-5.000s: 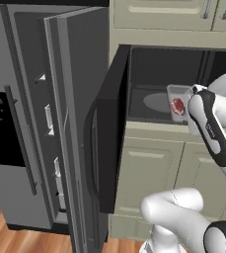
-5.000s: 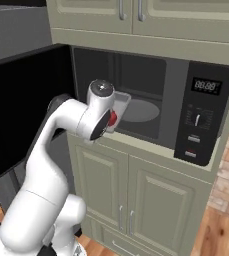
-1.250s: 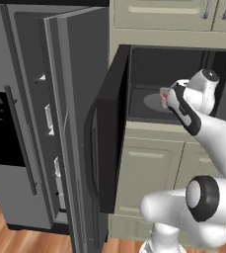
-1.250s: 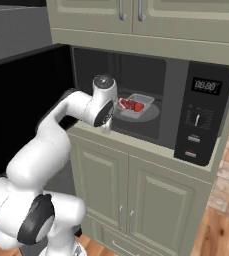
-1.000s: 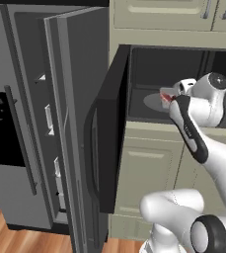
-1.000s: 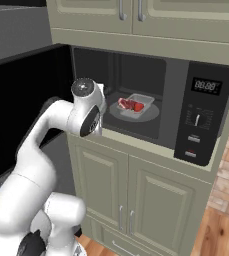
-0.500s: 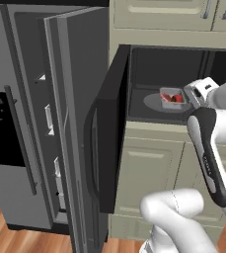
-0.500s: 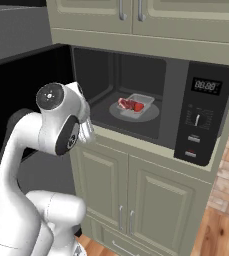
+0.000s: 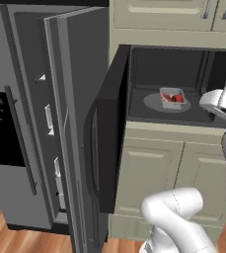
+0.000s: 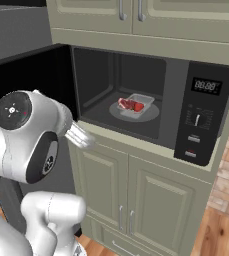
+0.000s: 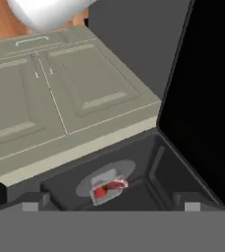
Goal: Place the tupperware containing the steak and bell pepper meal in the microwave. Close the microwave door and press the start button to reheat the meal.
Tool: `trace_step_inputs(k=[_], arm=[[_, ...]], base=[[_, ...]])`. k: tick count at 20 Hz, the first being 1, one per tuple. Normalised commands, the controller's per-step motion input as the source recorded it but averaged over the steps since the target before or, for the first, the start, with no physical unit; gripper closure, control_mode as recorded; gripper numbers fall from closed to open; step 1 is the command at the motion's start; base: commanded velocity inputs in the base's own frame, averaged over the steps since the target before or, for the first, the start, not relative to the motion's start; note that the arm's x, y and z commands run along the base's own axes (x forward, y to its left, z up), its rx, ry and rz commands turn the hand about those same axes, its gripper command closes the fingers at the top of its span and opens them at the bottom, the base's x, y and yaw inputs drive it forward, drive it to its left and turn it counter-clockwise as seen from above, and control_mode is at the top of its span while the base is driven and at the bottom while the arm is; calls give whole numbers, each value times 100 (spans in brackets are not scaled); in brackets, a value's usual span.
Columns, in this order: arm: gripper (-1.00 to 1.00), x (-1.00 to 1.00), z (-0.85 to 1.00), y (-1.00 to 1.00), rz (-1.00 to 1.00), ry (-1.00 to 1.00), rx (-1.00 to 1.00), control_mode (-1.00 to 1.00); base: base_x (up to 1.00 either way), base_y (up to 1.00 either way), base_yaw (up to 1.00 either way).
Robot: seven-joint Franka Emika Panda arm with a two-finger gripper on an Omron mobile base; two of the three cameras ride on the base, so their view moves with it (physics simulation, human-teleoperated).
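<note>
Microwave [image 10: 136, 107] mouth wide open, its cavity free above and around the tupperware [image 10: 136, 104] sitting on the turntable, microwave door [image 9: 106, 143] swung out on the left, open fridge door [image 9: 75, 128] standing just beside it, crowding that side

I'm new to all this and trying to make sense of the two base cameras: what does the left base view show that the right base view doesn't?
Only the left base view shows the tall grey fridge with one door swung open, and the microwave door standing open, seen edge-on. Only the right base view shows the microwave's control panel with its display and buttons. Both share the microwave cavity, the tupperware with red food sitting on the turntable plate, and the cream cabinets below.
</note>
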Motion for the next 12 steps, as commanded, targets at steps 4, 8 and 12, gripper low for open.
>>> trace_step_inputs(k=[4,8,12], arm=[[-100,-94,51,5,41,5,-52,-100],[-100,-69,34,18,31,3,-47,-100],[-100,-23,-1,38,17,0,-42,-100]], base=[[0,0,0],[0,0,0],[0,0,0]])
